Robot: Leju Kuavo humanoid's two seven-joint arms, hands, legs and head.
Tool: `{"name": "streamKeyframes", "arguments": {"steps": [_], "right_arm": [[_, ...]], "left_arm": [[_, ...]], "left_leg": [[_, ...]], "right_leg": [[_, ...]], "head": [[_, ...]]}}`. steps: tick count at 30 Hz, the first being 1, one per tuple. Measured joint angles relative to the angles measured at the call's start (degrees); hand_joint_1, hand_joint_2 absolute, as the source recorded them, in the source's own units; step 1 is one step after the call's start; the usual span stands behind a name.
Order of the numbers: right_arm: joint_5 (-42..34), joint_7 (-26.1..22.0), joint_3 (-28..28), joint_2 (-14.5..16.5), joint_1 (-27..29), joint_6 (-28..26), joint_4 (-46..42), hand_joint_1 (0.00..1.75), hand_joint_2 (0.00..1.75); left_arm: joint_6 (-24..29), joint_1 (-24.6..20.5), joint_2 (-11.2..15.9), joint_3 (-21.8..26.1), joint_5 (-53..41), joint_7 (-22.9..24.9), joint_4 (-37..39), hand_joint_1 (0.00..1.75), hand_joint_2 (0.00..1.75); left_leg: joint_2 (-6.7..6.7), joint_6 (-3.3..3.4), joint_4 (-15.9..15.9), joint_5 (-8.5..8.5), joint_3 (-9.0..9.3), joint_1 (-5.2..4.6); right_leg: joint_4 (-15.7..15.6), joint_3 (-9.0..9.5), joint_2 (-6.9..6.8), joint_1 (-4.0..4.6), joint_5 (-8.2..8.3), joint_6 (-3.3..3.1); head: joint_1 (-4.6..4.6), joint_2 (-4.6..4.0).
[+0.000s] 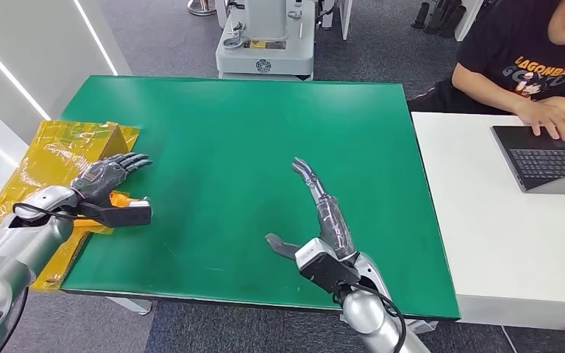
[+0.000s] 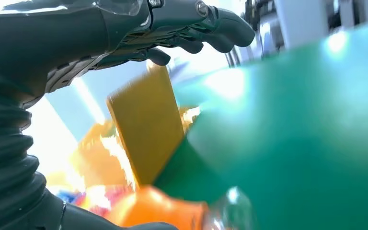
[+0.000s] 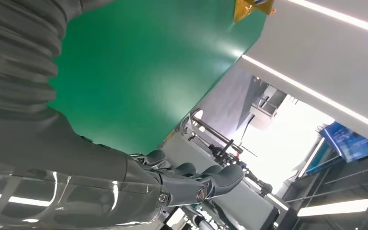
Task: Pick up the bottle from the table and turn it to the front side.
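Under our left hand (image 1: pixel 107 179) the orange-capped bottle (image 2: pixel 172 211) lies; we do not grip it. Right hand (image 1: pixel 322 213) spread, empty.

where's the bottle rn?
Head view: far left edge of the green table, under the left hand, beside the yellow box; its orange part peeks out.

A green worktop (image 1: pixel 250 147) carries crinkled yellow foil (image 1: pixel 51 151) at its left edge. Beside it on the right stands a white desk (image 1: pixel 485 235), where a person (image 1: pixel 530 51) types on a laptop (image 1: pixel 548 158). A grey machine base (image 1: pixel 265 44) stands beyond.
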Motion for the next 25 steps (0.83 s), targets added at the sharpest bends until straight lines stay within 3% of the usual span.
{"name": "streamKeyframes", "arguments": {"steps": [4, 9, 17, 21, 25], "right_arm": [[-0.8, 0.3, 0.0, -0.2, 0.0, -1.1, 0.1, 0.00, 1.75], [-1.2, 0.5, 0.0, -1.3, 0.1, -1.6, 0.1, 0.00, 1.75], [-1.5, 0.4, 0.0, -2.2, 0.3, -1.9, 0.0, 0.00, 1.75], [-2.2, -0.1, 0.0, -2.6, 0.3, -2.8, 0.0, 0.00, 1.75], [-3.4, -0.9, 0.0, -2.7, 0.5, -4.4, -0.7, 0.00, 1.75]], "left_arm": [[4.0, 3.3, 1.5, 2.2, 0.9, -1.4, -6.0, 0.00, 1.75], [4.5, 8.8, 3.0, 4.9, 2.2, -1.6, -15.3, 0.00, 1.75], [5.5, 12.1, 3.4, 8.0, 5.5, -3.9, -24.0, 0.00, 1.75], [4.4, 13.7, 1.1, 10.7, 15.6, -6.8, -30.6, 0.00, 1.75], [0.6, 15.0, -4.4, 14.0, 32.4, -7.2, -35.8, 0.00, 1.75]], "left_leg": [[0.03, 0.00, 0.0, 0.00, 0.00, -0.01], [0.04, -0.03, 0.0, -0.03, -0.02, -0.01], [0.04, -0.03, 0.0, -0.03, 0.00, -0.01], [0.00, -0.03, 0.0, -0.03, -0.01, -0.03], [-0.06, -0.02, 0.0, -0.03, -0.02, -0.06]], "right_leg": [[0.0, -0.01, 0.03, -0.01, 0.00, 0.00], [0.0, -0.05, 0.04, -0.01, -0.02, 0.00], [0.0, -0.05, 0.04, 0.00, -0.01, 0.00], [0.0, -0.04, 0.00, -0.02, -0.01, 0.00], [-0.1, 0.01, -0.07, -0.04, -0.01, 0.01]], "head": [[0.01, 0.00], [0.01, 0.00], [0.00, 0.00], [0.00, 0.00], [0.01, 0.00]]}}
